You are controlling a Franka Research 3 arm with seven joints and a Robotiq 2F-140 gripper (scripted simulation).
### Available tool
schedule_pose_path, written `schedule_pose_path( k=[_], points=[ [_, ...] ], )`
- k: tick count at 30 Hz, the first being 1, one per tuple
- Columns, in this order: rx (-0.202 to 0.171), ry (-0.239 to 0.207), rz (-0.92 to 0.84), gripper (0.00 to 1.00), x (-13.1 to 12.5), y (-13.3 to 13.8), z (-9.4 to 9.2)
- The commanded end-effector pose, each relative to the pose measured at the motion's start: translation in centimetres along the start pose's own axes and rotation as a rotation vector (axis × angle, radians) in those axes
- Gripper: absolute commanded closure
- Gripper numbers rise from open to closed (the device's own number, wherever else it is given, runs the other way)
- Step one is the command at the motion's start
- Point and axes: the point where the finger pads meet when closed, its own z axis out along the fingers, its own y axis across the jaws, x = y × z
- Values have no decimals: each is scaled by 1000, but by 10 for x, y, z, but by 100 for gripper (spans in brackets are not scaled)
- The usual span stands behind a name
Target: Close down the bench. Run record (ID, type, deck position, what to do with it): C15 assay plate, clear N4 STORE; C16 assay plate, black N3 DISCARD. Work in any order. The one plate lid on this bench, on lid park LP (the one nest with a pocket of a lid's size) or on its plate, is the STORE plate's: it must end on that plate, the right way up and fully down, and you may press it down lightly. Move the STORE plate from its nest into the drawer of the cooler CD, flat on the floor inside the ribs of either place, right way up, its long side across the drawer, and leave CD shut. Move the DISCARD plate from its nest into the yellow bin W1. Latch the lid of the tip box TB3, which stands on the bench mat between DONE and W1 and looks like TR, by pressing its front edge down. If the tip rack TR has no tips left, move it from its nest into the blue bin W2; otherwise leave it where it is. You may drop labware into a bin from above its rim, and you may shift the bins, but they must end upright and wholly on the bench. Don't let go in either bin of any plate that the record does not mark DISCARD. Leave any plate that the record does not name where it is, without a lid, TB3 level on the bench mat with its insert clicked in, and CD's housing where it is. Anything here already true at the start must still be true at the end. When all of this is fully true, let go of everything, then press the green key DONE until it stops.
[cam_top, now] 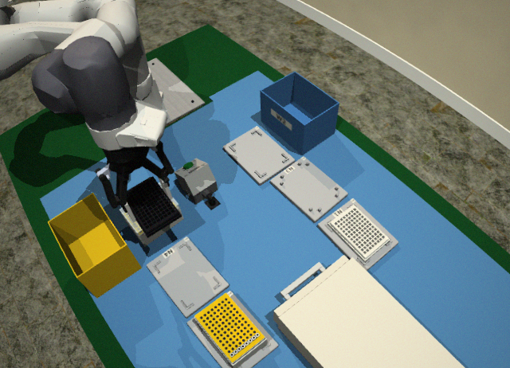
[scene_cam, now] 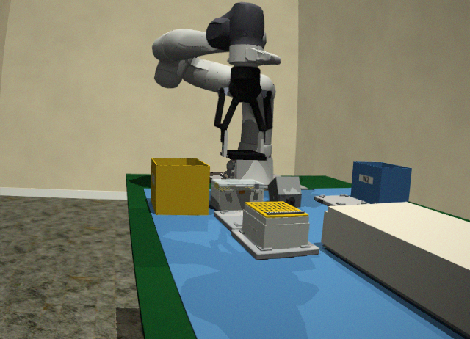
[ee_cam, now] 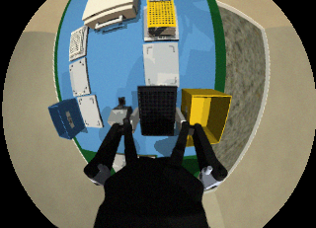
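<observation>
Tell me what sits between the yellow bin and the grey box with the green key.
The top view shows the lidded tip box there, mostly hidden beneath the black plate in the claw.

White arm folding back over itself, dark wrist pointing straight down, gripper [scene_cam: 245, 152] hanging vertically, fingers [scene_cam: 224, 141] clamping inward at mid-spread, holding the black assay plate [cam_top: 152, 206] level in the air.

My pincer [scene_cam: 245, 150] has matt black links with pale smooth pads, and the black plate [cam_top: 153, 205] clamped in it looks like dull moulded plastic. At left of the top view the yellow bin [cam_top: 107, 263] is smooth and matt. The worktop's blue mat [scene_cam: 242, 290] shows a soft sheen; the floor [cam_top: 37, 322] looks rough and mottled like stone.
</observation>
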Motion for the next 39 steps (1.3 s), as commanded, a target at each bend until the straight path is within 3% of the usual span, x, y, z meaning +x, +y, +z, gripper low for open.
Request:
schedule_pose_path(
  k=[1, 39],
  points=[
    [-6, -2, -35, 100, -3, 12, 0],
    [-6, -2, -35, 100, -28, 94, -1]
  ],
)
